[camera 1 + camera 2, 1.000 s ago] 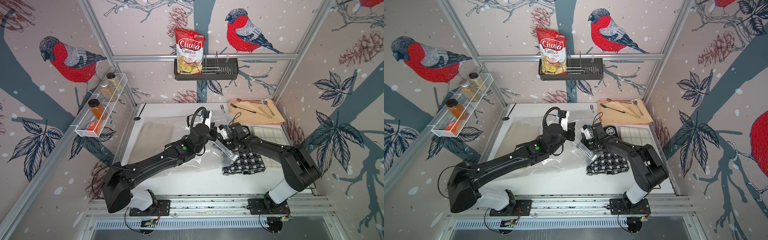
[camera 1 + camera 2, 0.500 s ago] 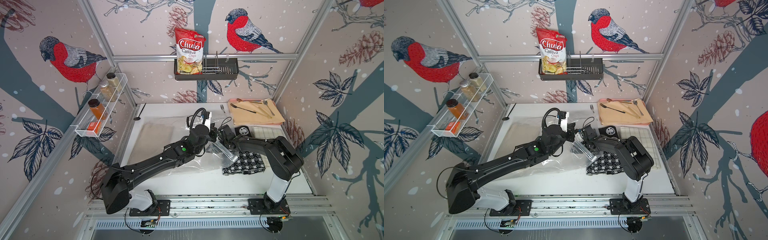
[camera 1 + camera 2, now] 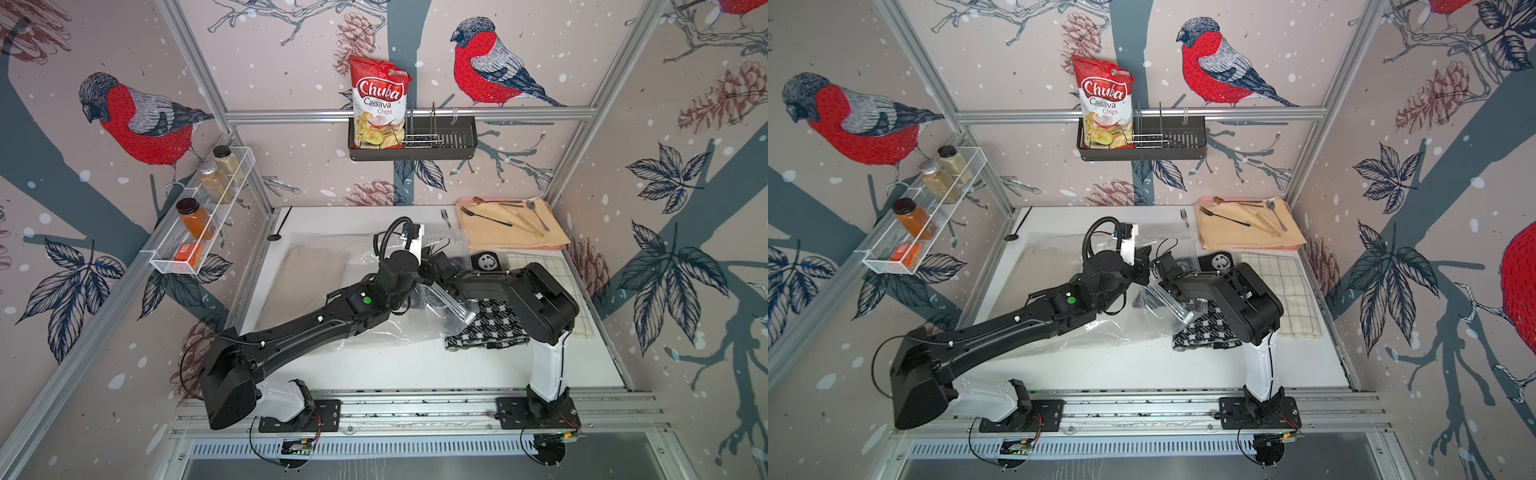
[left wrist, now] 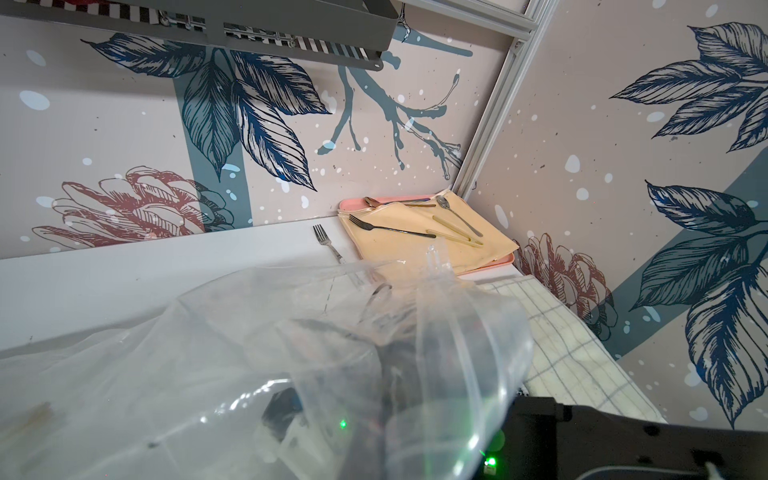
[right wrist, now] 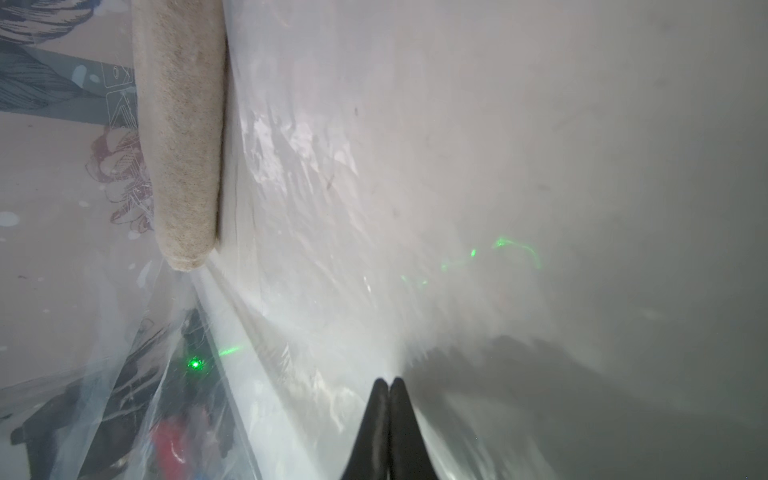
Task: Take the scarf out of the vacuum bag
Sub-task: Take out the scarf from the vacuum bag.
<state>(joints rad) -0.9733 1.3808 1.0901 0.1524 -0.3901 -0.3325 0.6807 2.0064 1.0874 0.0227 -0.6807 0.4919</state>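
Right wrist view: right tool [image 5: 389, 384] closed, empty, reaching into crinkly clear vacuum bag [image 5: 374, 208]; beige folded cloth [image 5: 183, 137], presumed scarf, inside beyond tips, toward left edge of white bench [image 3: 395, 363], long axis front-to-back.

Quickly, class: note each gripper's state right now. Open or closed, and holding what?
Left gripper: closed, apparently on the vacuum bag; fingertips hidden by plastic.
Right gripper: closed, holding nothing.

The left arm [image 3: 299, 328] and the right arm [image 3: 536, 295] are blocky matte-black links with white base segments [image 3: 548, 365] on bolted black plates [image 3: 536, 411]. The left arm bears a green dot [image 3: 366, 300], a looping black cable [image 3: 384, 239] and a white wrist module [image 3: 415, 247]. The right gripper [image 5: 389, 380] has slim, tapered black fingers [image 5: 374, 428].
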